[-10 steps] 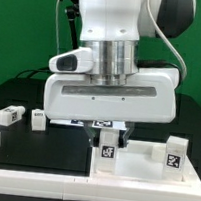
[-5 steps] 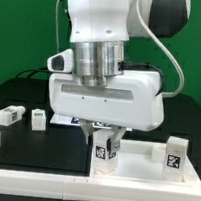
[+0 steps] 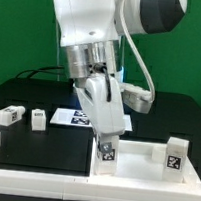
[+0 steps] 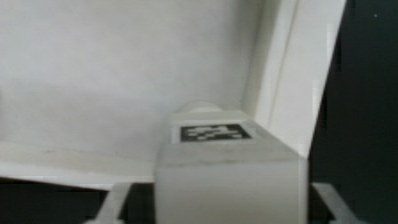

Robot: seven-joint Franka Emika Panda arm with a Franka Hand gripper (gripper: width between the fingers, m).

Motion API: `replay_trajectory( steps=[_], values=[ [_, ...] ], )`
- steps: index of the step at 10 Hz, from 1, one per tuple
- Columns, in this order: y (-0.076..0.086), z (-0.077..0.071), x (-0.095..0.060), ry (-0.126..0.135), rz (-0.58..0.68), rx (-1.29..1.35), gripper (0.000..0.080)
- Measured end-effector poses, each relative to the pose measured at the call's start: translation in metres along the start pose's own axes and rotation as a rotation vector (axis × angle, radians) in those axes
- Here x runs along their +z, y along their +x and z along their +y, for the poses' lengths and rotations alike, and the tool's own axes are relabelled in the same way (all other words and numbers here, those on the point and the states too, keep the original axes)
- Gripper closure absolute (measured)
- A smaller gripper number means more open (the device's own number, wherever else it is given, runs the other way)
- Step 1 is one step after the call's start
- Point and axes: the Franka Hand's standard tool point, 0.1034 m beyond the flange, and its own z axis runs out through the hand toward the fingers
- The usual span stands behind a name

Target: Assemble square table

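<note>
One arm (image 3: 96, 28), white, leans down from the top of the exterior view toward the middle of the table (image 3: 44, 145), which is black.

Square table top (image 3: 146, 174): white, raised rim, lies flat at the front, on the exterior view's right. The wrist view shows its pale surface (image 4: 107, 80), with the rim (image 4: 294, 60) running beside the held part.

Marker board (image 3: 72, 117): flat on the table behind the top, partly hidden by the arm.

Gripper (image 3: 106, 139): clamped on one leg block (image 3: 107, 154), a finger on each side of it. The block stands upright at the top's corner toward the exterior view's left, just inside the rim. Wrist view: the same block (image 4: 222, 180) fills the foreground, tag (image 4: 214, 132) facing the camera.

Second leg block (image 3: 174, 155): upright on the top at the exterior view's right, tag facing front.

Third leg block (image 3: 38, 117) and fourth leg block (image 3: 8, 115): on the table at the exterior view's left, near each other, well apart from the top.
</note>
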Motion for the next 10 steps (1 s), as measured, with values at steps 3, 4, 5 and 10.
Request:
replay_trajectory(
  steps=[3, 4, 5, 10],
  values=[
    [-0.004, -0.002, 0.0002, -0.013, 0.017, -0.242, 0.0277],
    [-0.0059, -0.002, 0.0011, -0.012, 0.012, -0.361, 0.0189],
    [-0.0046, -0.0014, 0.0011, -0.013, 0.012, -0.393, 0.0162],
    [-0.008, -0.0011, 0.0024, -0.077, 0.045, -1.058, 0.0151]
  ],
)
